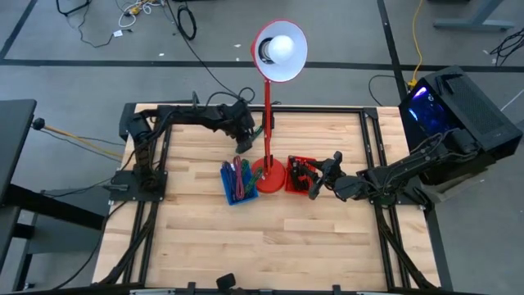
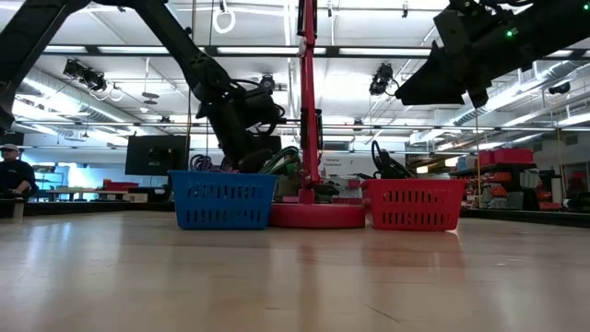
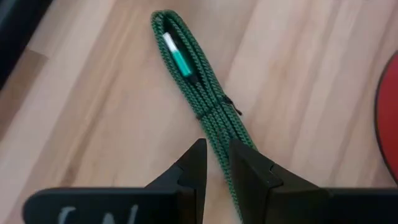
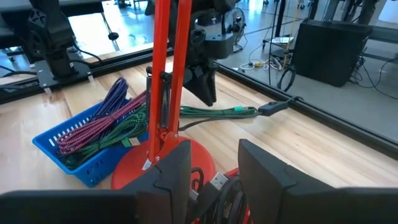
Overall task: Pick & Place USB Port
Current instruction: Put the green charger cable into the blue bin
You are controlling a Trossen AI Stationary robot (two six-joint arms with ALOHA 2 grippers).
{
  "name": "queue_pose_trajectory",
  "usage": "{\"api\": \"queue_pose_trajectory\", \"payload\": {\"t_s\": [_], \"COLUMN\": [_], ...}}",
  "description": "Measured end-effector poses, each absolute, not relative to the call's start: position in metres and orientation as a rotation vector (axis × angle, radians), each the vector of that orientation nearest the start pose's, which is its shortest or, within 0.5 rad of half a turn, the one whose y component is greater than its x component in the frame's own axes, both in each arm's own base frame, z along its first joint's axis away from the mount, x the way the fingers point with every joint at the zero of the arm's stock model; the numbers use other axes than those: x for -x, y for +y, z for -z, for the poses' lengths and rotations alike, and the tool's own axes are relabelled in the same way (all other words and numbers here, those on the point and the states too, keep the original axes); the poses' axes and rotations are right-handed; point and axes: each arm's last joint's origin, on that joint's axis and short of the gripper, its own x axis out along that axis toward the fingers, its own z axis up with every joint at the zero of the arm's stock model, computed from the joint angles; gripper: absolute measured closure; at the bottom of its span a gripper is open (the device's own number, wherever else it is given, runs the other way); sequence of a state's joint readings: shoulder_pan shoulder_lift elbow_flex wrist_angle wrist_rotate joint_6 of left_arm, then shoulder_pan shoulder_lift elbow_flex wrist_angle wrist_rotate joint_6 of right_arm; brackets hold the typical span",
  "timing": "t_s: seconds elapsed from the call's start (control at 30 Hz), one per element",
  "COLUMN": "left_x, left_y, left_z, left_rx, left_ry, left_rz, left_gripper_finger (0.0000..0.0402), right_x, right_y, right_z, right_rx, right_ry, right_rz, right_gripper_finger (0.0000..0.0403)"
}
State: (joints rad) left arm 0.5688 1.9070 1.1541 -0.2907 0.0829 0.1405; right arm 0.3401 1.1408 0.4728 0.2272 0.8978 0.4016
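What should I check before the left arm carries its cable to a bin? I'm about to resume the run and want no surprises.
1. Left gripper closed on the green cable: not yet, the fingers are still partly open around the bundle.
2. Cable clear of the table: not ok; in the right wrist view it lies on the wood.
3. Cable stays bundled: ok, a tie holds the loops.
4. Blue basket has room: ok, though cables already lie inside.
5. Lamp stands close beside the left arm: not ok, mind the post.
6. Right gripper out of the way: ok, partly shut above the red basket.
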Motion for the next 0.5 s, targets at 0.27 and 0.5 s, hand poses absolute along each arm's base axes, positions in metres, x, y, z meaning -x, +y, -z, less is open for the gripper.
{"api": "queue_pose_trajectory", "payload": {"t_s": [0.27, 0.5], "left_x": [-0.3210, -0.3215], "left_y": [0.1941, 0.1928], "left_z": [-0.1399, -0.1395], "left_rx": [0.238, 0.276], "left_ry": [1.044, 1.042], "left_rz": [-0.374, -0.396], "left_gripper_finger": [0.0302, 0.0249], "right_x": [-0.2126, -0.2134], "right_y": [0.0512, 0.0518], "right_z": [-0.2031, -0.2040], "right_rx": [-0.136, -0.127], "right_ry": [0.238, 0.239], "right_rz": [0.604, 0.582], "right_gripper_finger": [0.0271, 0.0271]}}
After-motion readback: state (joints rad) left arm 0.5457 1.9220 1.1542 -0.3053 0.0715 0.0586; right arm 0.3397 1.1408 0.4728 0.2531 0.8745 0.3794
